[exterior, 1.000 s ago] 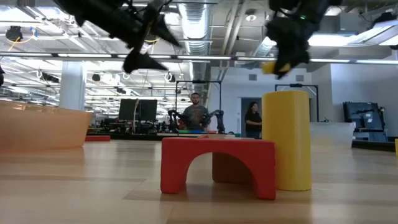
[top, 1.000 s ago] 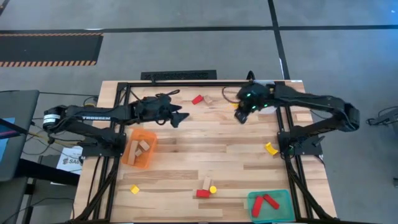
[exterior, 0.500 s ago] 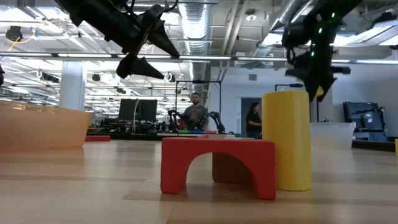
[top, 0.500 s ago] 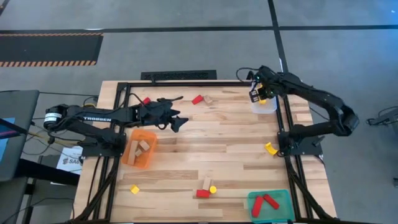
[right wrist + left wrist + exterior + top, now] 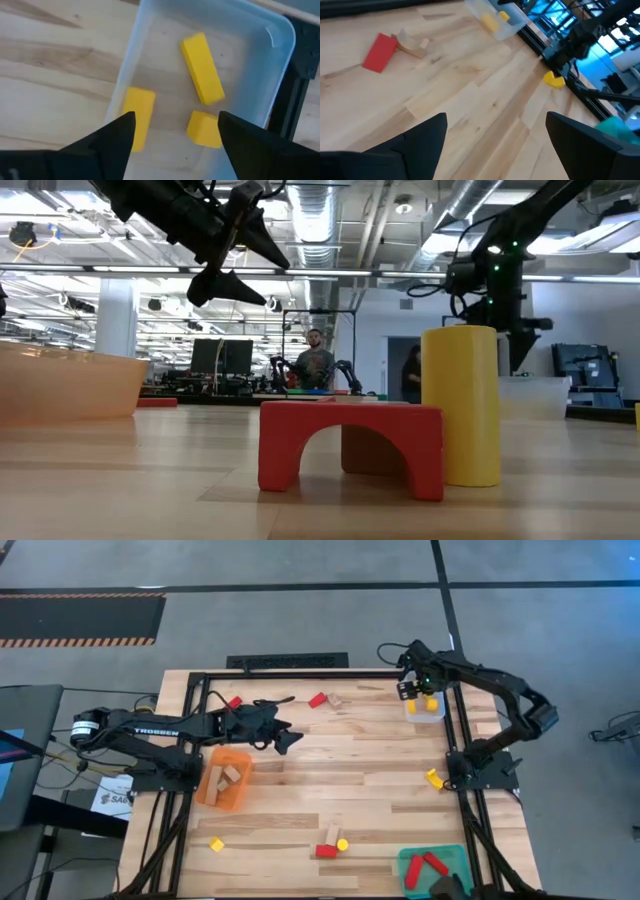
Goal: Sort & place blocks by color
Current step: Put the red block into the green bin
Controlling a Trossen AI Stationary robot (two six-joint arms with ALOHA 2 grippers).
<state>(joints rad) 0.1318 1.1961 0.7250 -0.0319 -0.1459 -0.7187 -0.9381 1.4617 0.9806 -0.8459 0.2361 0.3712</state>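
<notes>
At the bottom of the high view, nearest the tabletop's (image 5: 330, 790) front edge, a green tray (image 5: 436, 869) at lower right holds two red blocks (image 5: 427, 865). Left of it a red arch block (image 5: 326, 851), a yellow cylinder (image 5: 342, 844) and a plain wooden block (image 5: 333, 834) stand close together at bottom centre, and a yellow cube (image 5: 216, 844) lies alone at lower left. Farther up, an orange tray (image 5: 224, 778) at left centre holds plain wooden blocks (image 5: 228, 776), and a yellow block (image 5: 435, 779) lies at the right edge by the frame. Above the orange tray the left hand (image 5: 287, 737) hangs over bare wood with its fingers spread wide and nothing between them. Near the top a red bar (image 5: 318, 699) and a small wooden piece (image 5: 335, 699) lie side by side at upper centre, with another red block (image 5: 235, 702) to their left. At upper right the right hand (image 5: 419, 692) hangs above a clear tray (image 5: 425, 708), its fingers wide apart and empty; three yellow blocks (image 5: 201, 75) lie in that tray below it.
</notes>
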